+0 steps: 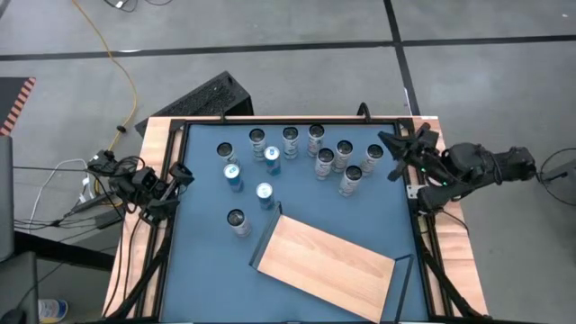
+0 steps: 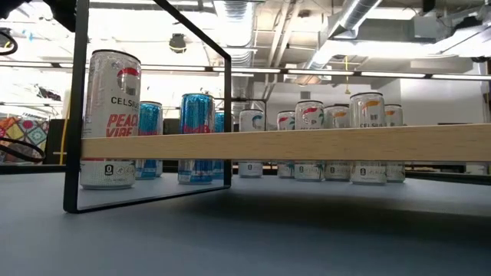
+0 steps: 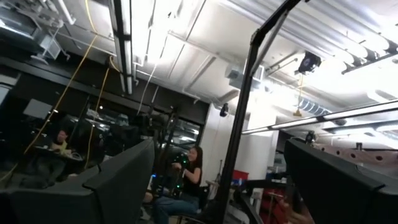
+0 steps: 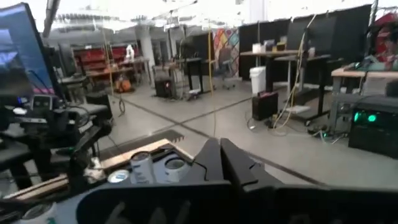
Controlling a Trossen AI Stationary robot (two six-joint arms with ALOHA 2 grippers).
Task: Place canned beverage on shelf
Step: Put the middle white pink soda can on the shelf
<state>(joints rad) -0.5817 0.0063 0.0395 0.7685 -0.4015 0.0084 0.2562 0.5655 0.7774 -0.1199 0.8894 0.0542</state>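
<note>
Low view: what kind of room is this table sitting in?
Probably an open lab or workshop. Exposed silver ceiling ducts and strip lights run overhead, the right wrist view shows a bare concrete floor with dark workbenches, and a seated person works in the background.

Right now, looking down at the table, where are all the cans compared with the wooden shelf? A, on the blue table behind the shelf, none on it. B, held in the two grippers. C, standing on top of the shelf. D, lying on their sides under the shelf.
A: the cans stand upright on the blue table, and the shelf is bare.
</note>
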